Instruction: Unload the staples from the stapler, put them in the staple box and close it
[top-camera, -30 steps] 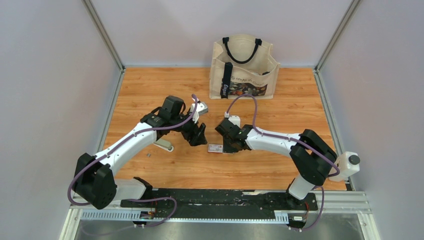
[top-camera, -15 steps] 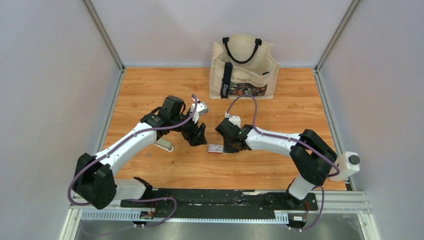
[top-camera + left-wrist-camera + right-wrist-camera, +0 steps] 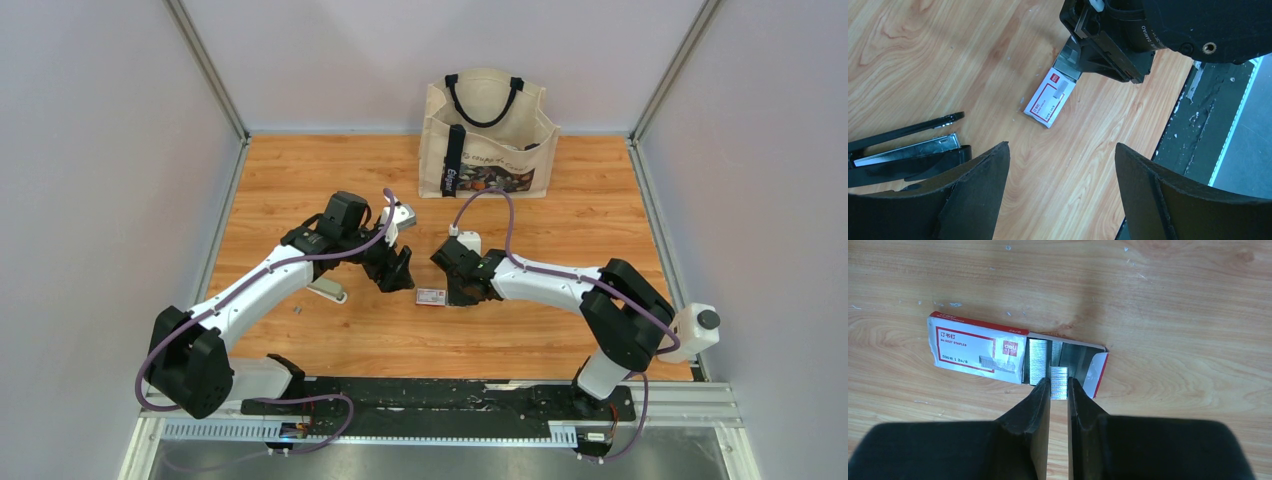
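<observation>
Right gripper (image 3: 1059, 384) is pinching staples (image 3: 1058, 373) above open staple box (image 3: 975, 352); left gripper (image 3: 1062, 147) is gaping wide beside stapler (image 3: 908, 150).

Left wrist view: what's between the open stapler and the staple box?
Nothing. Only bare wooden table separates the stapler from the staple box. They lie apart, not touching. The left wrist view shows it best.
</observation>
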`<control>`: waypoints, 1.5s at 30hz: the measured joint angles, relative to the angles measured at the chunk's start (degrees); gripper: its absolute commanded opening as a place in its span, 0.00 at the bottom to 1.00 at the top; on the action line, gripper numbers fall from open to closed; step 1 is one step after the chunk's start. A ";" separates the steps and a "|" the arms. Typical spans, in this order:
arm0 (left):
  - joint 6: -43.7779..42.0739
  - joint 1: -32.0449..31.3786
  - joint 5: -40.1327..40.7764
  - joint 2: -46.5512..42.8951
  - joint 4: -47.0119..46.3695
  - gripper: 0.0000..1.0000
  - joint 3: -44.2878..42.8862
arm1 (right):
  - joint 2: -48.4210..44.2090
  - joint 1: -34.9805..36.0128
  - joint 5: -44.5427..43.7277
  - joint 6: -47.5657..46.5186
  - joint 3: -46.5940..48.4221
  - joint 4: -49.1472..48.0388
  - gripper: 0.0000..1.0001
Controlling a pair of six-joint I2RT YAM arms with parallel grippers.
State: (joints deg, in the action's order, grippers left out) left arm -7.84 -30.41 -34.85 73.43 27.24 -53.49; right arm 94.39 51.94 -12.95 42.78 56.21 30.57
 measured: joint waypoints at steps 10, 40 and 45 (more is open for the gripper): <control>0.00 0.00 0.00 0.00 0.00 0.85 0.00 | -0.22 0.00 0.04 -0.50 0.00 -0.07 0.15; -0.02 -0.28 -0.04 0.00 0.09 0.86 0.00 | -0.17 0.00 0.98 -0.81 0.00 -0.85 0.20; -0.02 -0.28 -0.04 0.00 0.17 0.86 0.00 | -0.17 0.00 0.94 -0.81 0.00 -0.85 0.23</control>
State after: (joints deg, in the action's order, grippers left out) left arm -7.86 -30.70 -34.89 73.43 27.42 -53.49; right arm 94.21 51.94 -12.01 41.98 56.21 29.71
